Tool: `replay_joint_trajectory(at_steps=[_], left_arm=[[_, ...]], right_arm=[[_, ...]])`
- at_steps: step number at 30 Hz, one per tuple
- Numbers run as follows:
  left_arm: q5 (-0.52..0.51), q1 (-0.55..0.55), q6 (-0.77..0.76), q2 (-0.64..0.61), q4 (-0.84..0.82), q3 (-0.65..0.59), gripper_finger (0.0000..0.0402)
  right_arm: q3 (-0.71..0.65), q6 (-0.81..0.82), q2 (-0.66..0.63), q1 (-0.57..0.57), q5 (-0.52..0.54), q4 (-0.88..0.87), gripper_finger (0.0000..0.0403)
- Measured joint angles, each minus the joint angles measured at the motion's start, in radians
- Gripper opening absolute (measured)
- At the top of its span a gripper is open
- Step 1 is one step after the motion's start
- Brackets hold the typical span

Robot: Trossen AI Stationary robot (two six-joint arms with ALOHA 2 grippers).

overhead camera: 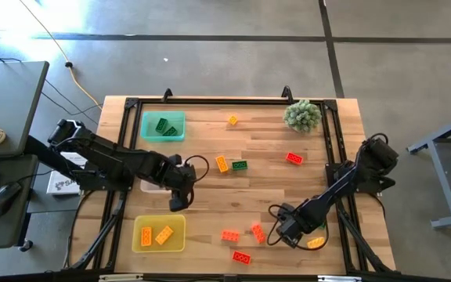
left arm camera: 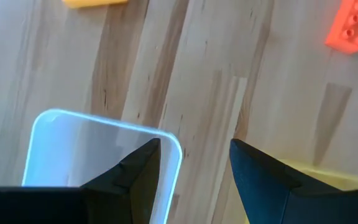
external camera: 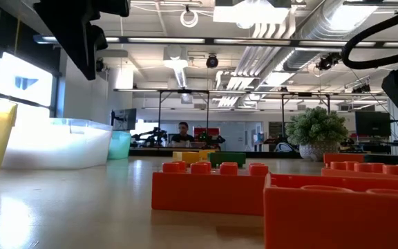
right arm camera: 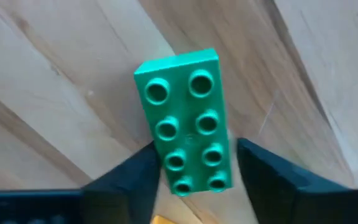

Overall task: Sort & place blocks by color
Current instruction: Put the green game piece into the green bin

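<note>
My right gripper [right arm camera: 196, 177] points down at the table's near right, closing on a green block [right arm camera: 185, 118] that lies studs up on the wood. My left gripper [left arm camera: 194, 180] [overhead camera: 180, 197] hangs open with nothing in it, above a corner of the clear tray [left arm camera: 98, 155], between that tray and the yellow tray [overhead camera: 141, 243]. Two orange-yellow blocks [overhead camera: 156, 235] lie in the yellow tray. Two green blocks [overhead camera: 165, 125] lie in the green tray [overhead camera: 149, 135]. Loose red blocks [overhead camera: 257, 232], an orange-yellow block [overhead camera: 222, 164] and a green block [overhead camera: 239, 165] lie flat on the table. My right gripper has the green block's two long sides [right arm camera: 166, 165] between its two fingers, at the block's end nearest the wrist. The fingers [right arm camera: 132, 180] come from above, pointing down, and lie across the block. The block lies flat on the table, studs up.
A spiky pale green plant [overhead camera: 302, 115] stands at the far right corner. A red block [overhead camera: 294, 158] and a yellow block [overhead camera: 232, 120] lie farther back. Another yellow block [overhead camera: 315, 243] lies right beside my right gripper. A black frame [overhead camera: 210, 100] runs along the table's edges.
</note>
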Motion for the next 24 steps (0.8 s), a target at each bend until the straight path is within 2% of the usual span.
replay_joint_trajectory(at_steps=[3,4,9,16,24], left_arm=[[0.028,0.021,0.0,0.0,0.055,0.0,0.0181],[0.043,0.029,0.001,0.0,0.078,0.0,0.0181],[0.098,0.075,0.045,0.0,0.23,0.0,0.0181],[0.135,0.155,0.028,0.0,0.405,0.0,0.0181],[0.286,0.252,0.165,0.0,0.518,0.0,0.0181]], right_arm=[[0.001,-0.014,-0.002,-0.003,-0.001,-0.002,0.0114],[0.001,-0.025,-0.002,-0.007,-0.004,-0.001,0.0108],[-0.004,-0.133,-0.031,-0.043,-0.012,0.009,0.0108],[-0.002,-0.28,-0.119,-0.16,0.039,0.006,0.0108],[-0.002,-0.445,-0.203,-0.354,0.028,0.11,0.0108]])
